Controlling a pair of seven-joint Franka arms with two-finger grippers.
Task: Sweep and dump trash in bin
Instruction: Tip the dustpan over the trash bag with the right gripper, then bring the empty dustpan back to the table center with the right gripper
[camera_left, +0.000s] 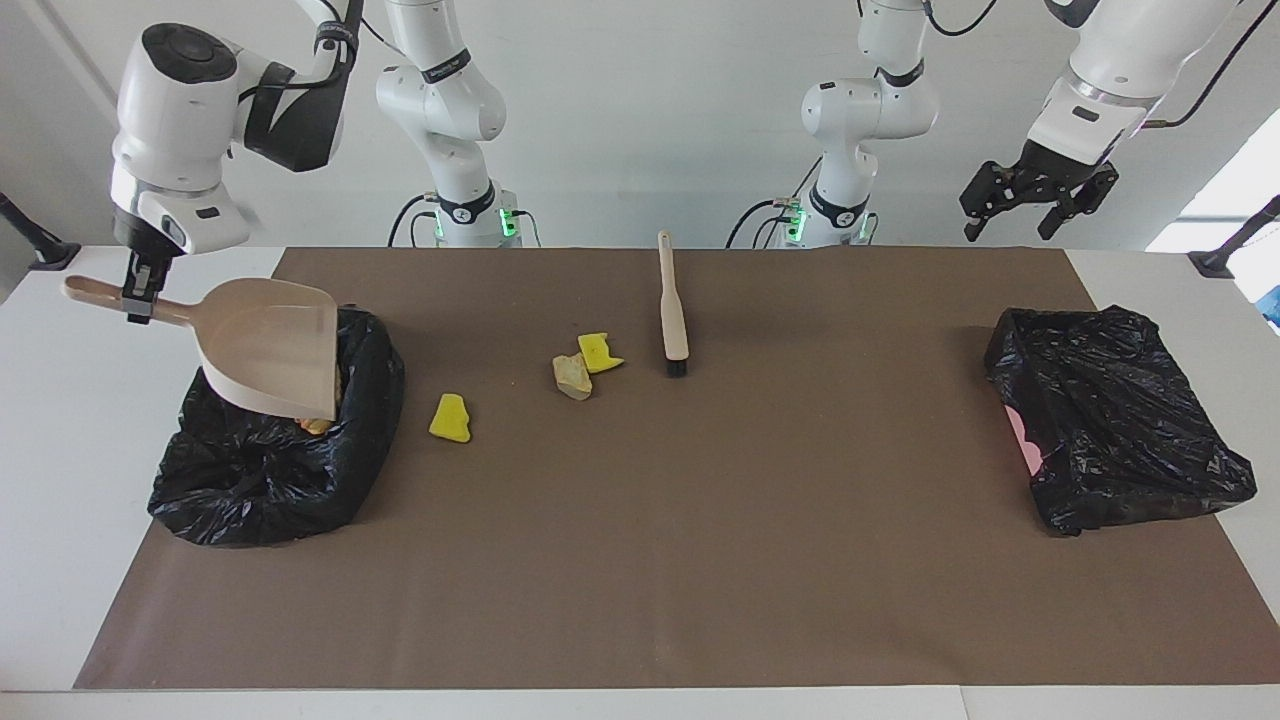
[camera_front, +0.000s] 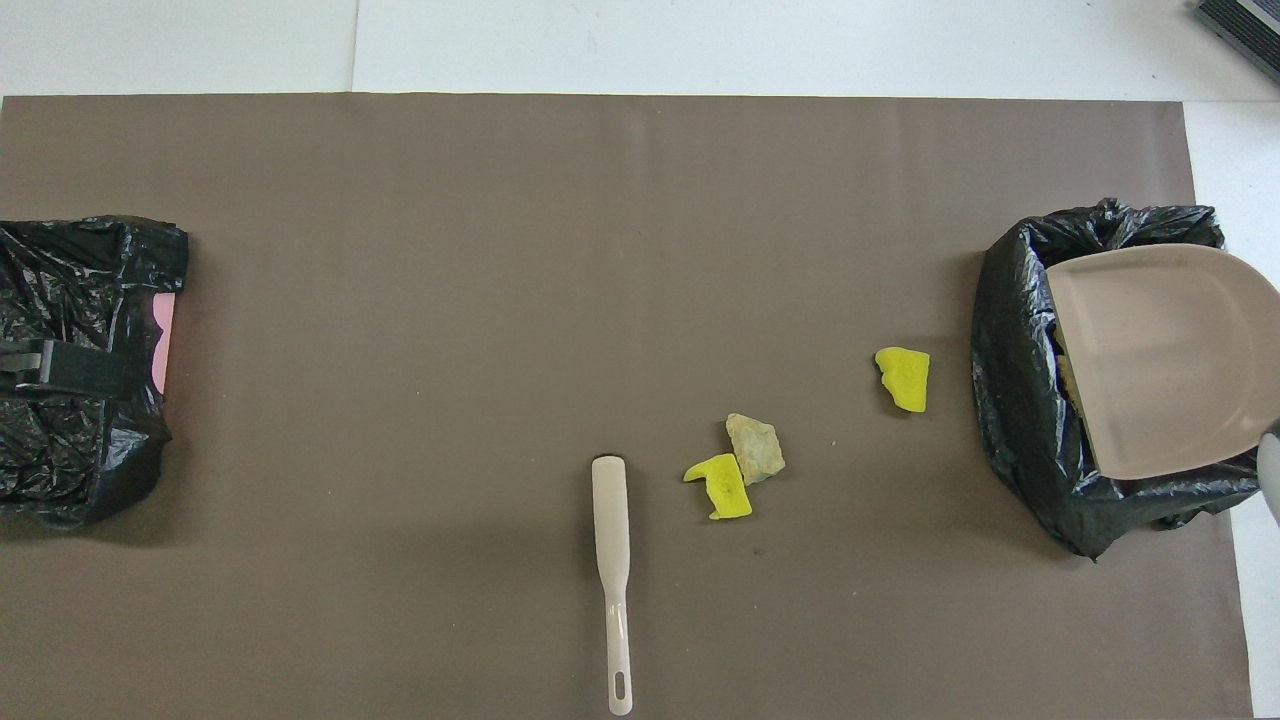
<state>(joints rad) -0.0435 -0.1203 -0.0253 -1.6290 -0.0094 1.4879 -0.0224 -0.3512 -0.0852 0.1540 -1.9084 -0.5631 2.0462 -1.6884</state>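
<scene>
Right gripper (camera_left: 140, 290) clamped on handle of smooth beige plastic dustpan (camera_left: 270, 345), tilted over crinkly black bag-lined bin (camera_left: 270, 480). Three chunks loose on brown mat (camera_left: 700, 550): two yellow sponge pieces (camera_left: 450, 418), one tan lump (camera_left: 571, 376). Slim brush (camera_left: 671, 305) lying near robots. Left gripper (camera_left: 1038, 195) spread wide, waiting above second bagged bin (camera_left: 1120, 420).

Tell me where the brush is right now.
The brush lies flat on the brown mat mid-table, close to the robots, bristles pointing away from them, beside a yellow sponge piece.
</scene>
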